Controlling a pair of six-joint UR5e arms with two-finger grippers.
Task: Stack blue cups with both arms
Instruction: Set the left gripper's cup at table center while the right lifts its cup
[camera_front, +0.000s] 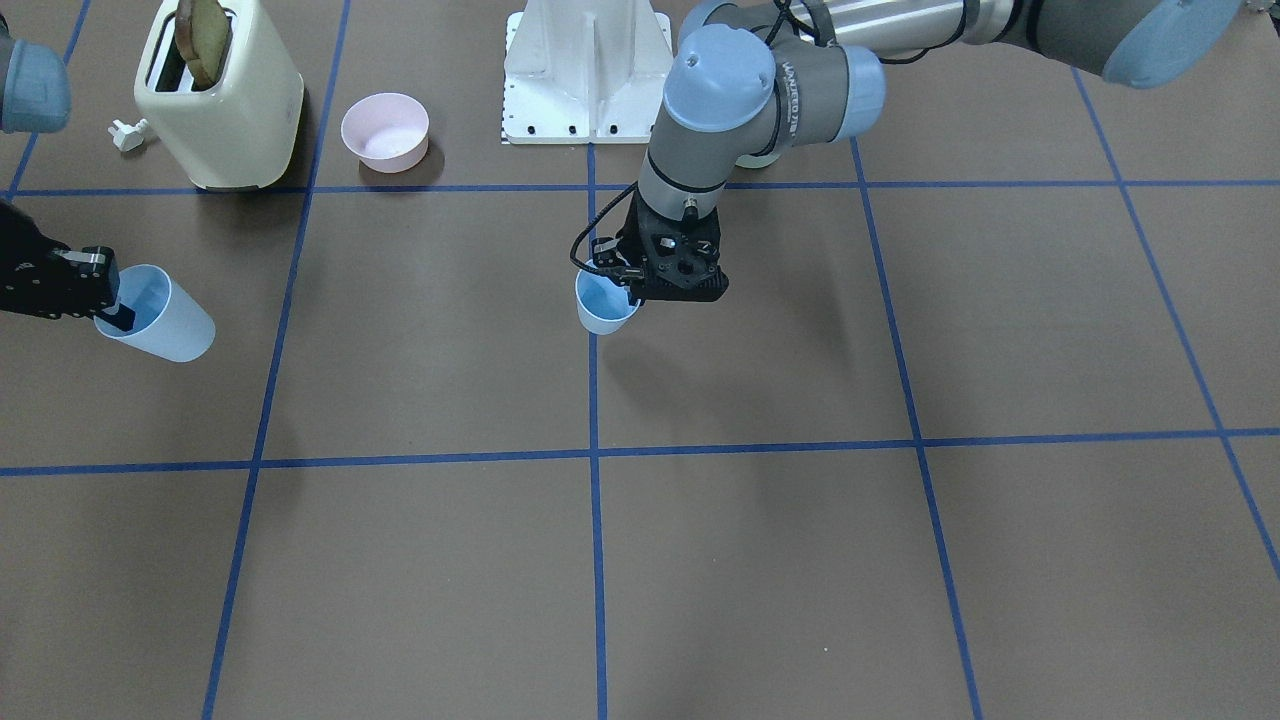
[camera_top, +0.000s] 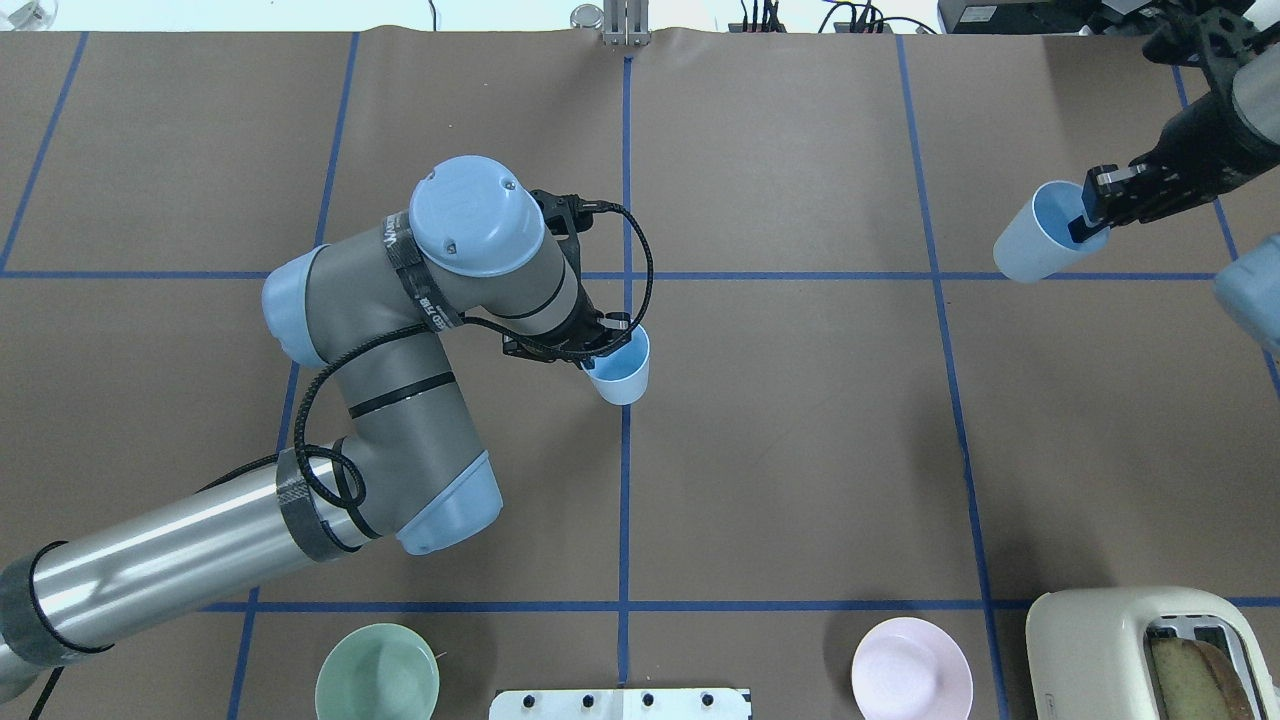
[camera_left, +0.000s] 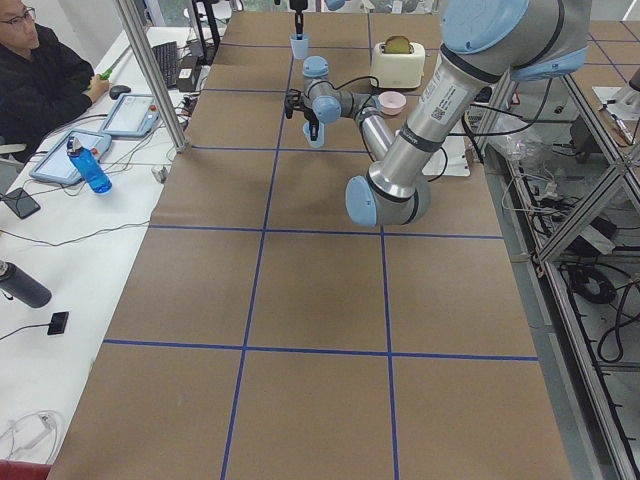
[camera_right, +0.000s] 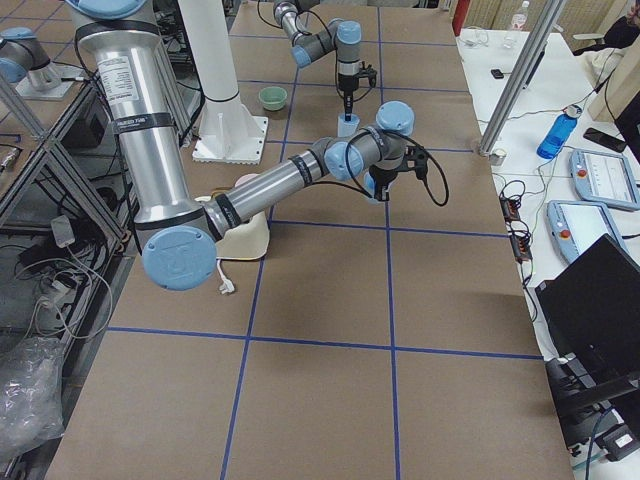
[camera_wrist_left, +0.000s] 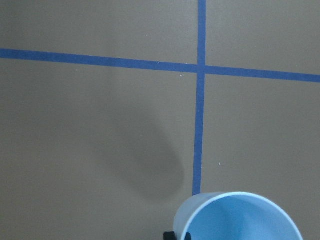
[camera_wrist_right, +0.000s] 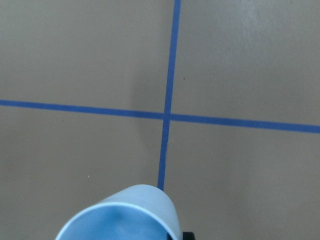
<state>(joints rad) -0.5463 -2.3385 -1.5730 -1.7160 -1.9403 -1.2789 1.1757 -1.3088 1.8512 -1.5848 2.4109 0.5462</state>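
Observation:
Two pale-blue cups, one in each gripper. My left gripper (camera_top: 598, 362) is shut on the rim of one blue cup (camera_top: 622, 370) near the table's middle, by the centre tape line, one finger inside it. It holds the cup upright; the front view also shows this cup (camera_front: 603, 305), and the left wrist view shows its open mouth (camera_wrist_left: 240, 220). My right gripper (camera_top: 1082, 228) is shut on the rim of the other blue cup (camera_top: 1040, 245), far out on my right. This cup is tilted in the front view (camera_front: 165, 315) and shows in the right wrist view (camera_wrist_right: 120, 215).
A cream toaster (camera_front: 220, 95) with a bread slice and a pink bowl (camera_front: 385, 130) stand near the base on my right. A green bowl (camera_top: 378, 672) sits near the base on my left. The white pedestal (camera_front: 587, 70) stands between them. An operator (camera_left: 40, 70) sits at the side desk.

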